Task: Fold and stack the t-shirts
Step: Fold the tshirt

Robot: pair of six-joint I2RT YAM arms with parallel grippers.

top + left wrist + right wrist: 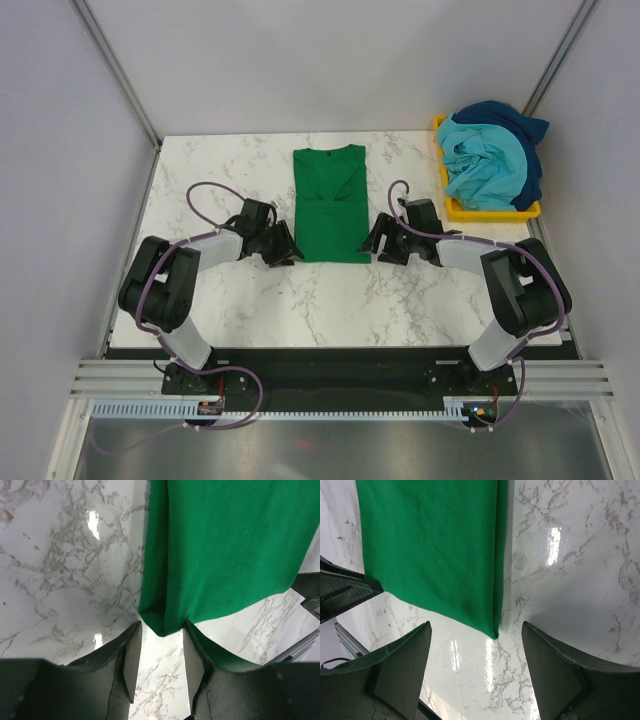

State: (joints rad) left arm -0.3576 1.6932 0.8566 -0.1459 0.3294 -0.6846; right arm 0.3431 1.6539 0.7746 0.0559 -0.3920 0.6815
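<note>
A green t-shirt (331,203) lies flat on the marble table, its sides folded in to a long strip, collar at the far end. My left gripper (288,250) is open at the shirt's near left corner (162,625), whose tip lies between the fingertips (131,645). My right gripper (375,243) is open wide at the near right corner (492,630), which lies just ahead of the gap. A heap of blue and teal t-shirts (490,155) fills the yellow bin.
The yellow bin (490,212) stands at the table's far right corner. White walls with metal posts enclose the table (200,180). The opposite gripper shows at the edge of each wrist view, dark on the right (310,597) and on the left (340,592).
</note>
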